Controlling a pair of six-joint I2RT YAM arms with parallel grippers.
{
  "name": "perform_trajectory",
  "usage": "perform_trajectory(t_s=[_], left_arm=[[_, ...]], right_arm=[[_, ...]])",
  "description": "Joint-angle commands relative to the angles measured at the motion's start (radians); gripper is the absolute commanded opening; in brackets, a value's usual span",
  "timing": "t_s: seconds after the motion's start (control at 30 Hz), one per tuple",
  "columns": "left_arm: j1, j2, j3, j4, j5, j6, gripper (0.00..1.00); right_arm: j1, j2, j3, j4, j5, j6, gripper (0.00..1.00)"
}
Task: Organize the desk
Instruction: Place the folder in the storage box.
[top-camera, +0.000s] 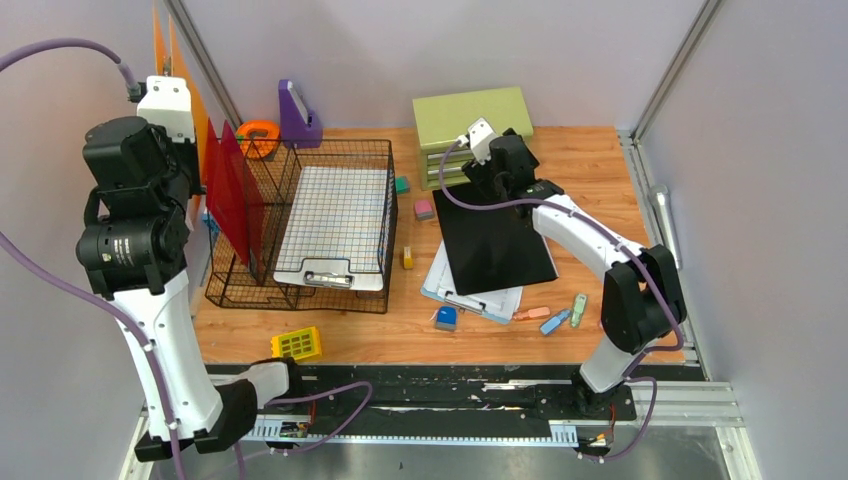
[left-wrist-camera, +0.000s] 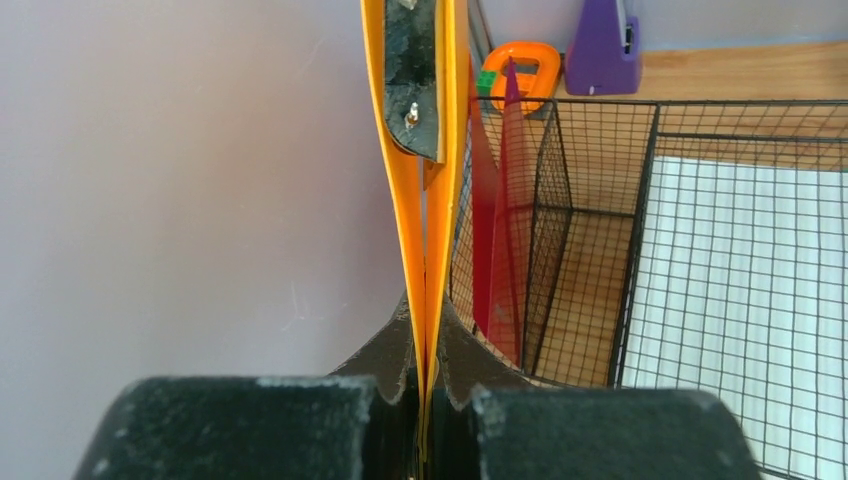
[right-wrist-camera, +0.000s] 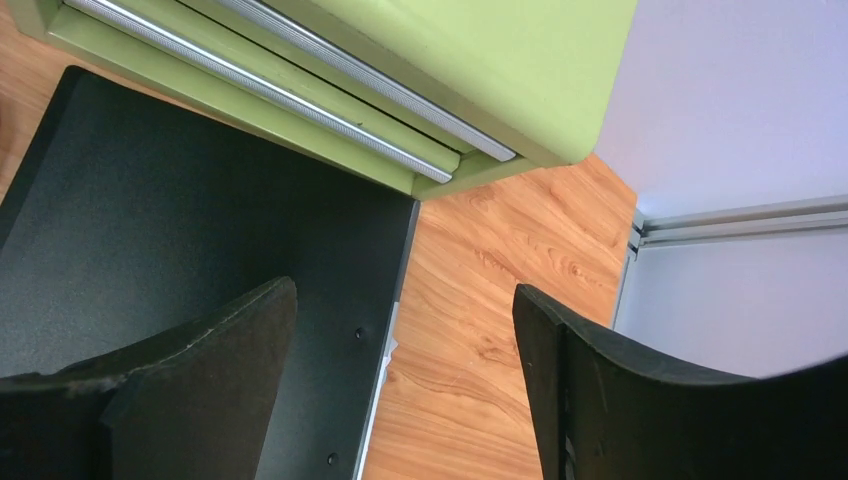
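The desk (top-camera: 585, 170) is a light wood-grain top with a black rail along its near edge. My left gripper (left-wrist-camera: 425, 310) is shut on an orange folder (left-wrist-camera: 408, 220), held upright and high at the far left by the wall; the folder also shows in the top view (top-camera: 200, 125). My right gripper (right-wrist-camera: 405, 290) is open and empty. It hovers over the far right corner of a black folder (right-wrist-camera: 180, 220), just in front of the green drawer cabinet (right-wrist-camera: 440, 60). In the top view the black folder (top-camera: 495, 240) lies on a clipboard with papers (top-camera: 470, 295).
A wire file rack (top-camera: 250, 275) holds a red folder (top-camera: 235, 190). Beside it a wire tray (top-camera: 340, 150) holds a grid-paper clipboard (top-camera: 335, 215). An orange tape dispenser (top-camera: 258, 135) and purple holder (top-camera: 297, 115) stand behind. Erasers (top-camera: 424, 209), highlighters (top-camera: 556, 321) and a yellow item (top-camera: 297, 344) lie loose.
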Motion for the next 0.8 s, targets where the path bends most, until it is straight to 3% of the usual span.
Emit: perform_trajectory(t_s=[0.0,0.2,0.43,0.77], left_arm=[[0.005,-0.048,-0.047,0.143,0.064,0.001,0.0],[0.005,-0.077,-0.072,0.159,0.145,0.0,0.0],[0.005,-0.065,0.005,0.101,0.209,0.012,0.0],[0.005,-0.096,-0.168,0.197,0.177,0.006,0.0]], right_arm=[[-0.029,0.011,0.086,-0.062,-0.051,0.029,0.8],[-0.075,0.021,0.152,-0.122,-0.089,0.047,0.8],[-0.099,0.025,0.168,-0.14,-0.077,0.063,0.8],[-0.105,0.037,0.16,-0.146,-0.07,0.053,0.8]])
